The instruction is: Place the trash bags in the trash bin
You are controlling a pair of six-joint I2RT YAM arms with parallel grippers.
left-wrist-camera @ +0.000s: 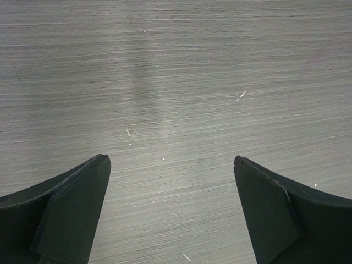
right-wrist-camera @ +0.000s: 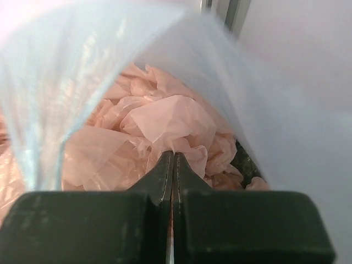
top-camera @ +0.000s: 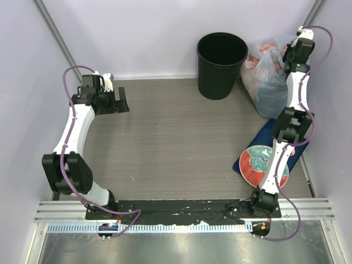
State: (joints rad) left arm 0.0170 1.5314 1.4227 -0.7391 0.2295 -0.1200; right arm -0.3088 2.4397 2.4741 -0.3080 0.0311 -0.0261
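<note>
The black round trash bin [top-camera: 221,63] stands upright at the back of the table, its mouth open. Right of it stands a bulging clear-bluish bag [top-camera: 268,82]. My right gripper [top-camera: 290,59] reaches into that bag's mouth. In the right wrist view the gripper [right-wrist-camera: 174,154] is shut on a fold of a crinkly pale pink trash bag [right-wrist-camera: 165,118], which lies among more pink plastic inside the clear bag's wall [right-wrist-camera: 71,66]. My left gripper [top-camera: 122,102] is open and empty over the bare table at the far left; it also shows in the left wrist view [left-wrist-camera: 170,159].
A red, white and teal plate [top-camera: 264,165] lies on a blue mat [top-camera: 263,135] at the right, under the right arm. Pale walls close in the table at the back and on both sides. The grey tabletop [left-wrist-camera: 176,82] lies under the left gripper.
</note>
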